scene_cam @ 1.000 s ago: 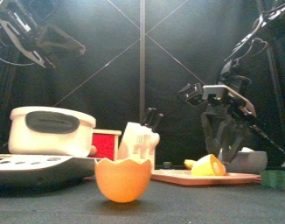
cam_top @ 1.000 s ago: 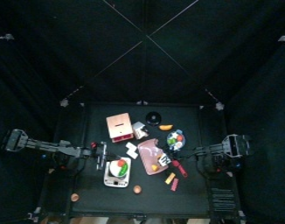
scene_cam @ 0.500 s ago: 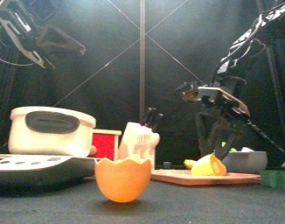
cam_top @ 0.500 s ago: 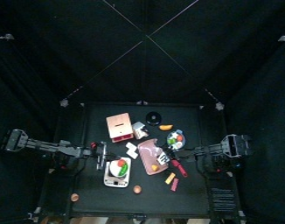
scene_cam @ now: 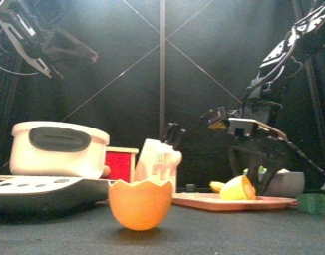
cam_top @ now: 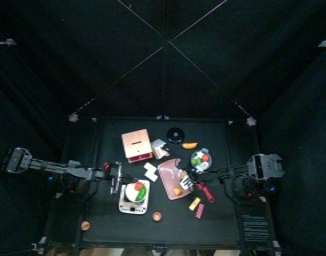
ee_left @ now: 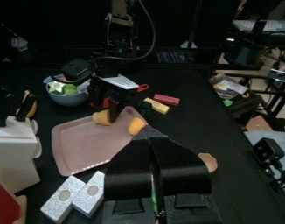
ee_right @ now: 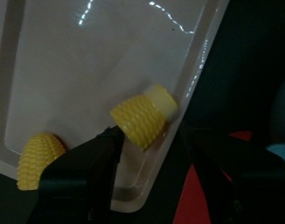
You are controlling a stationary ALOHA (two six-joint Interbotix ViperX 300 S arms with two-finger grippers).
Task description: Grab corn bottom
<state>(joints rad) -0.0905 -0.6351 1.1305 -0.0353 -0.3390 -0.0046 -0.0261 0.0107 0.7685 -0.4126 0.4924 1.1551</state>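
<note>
Judged the grab as set up but not yet made

Saw the right gripper [ee_right: 156,140] hung low over the pink board [ee_right: 98,52], jaws spread wide and holding nothing. Found the corn [ee_right: 142,120], a stubby yellow piece with a paler cut end, lying on the board near its rim and sitting in the gap between the two spread jaws, close against one of them; could not tell whether touching. Noted a second yellow piece [ee_right: 40,159] farther along the same board, outside the jaws, near but apart from the first. Could not tell for certain from these views which of the two counted as the bottom half; took the one framed by the jaws as the target.

From the front, made out the right gripper [scene_cam: 254,171] down just above the board [scene_cam: 192,202], right behind the corn [scene_cam: 238,187] and not lifted clear of it.

Saw the left gripper [ee_left: 163,168] parked at the table's left side, well apart from the board, jaws pressed together and empty.

Counted as done: approach and lining up over the piece. Counted as left: a last small descent if needed, closing the jaws on the corn, and lifting it off the board. Reckoned the rim so near the piece a likely snag for one jaw, and the rounded corn apt to roll or squirt out under a skewed pinch
</note>
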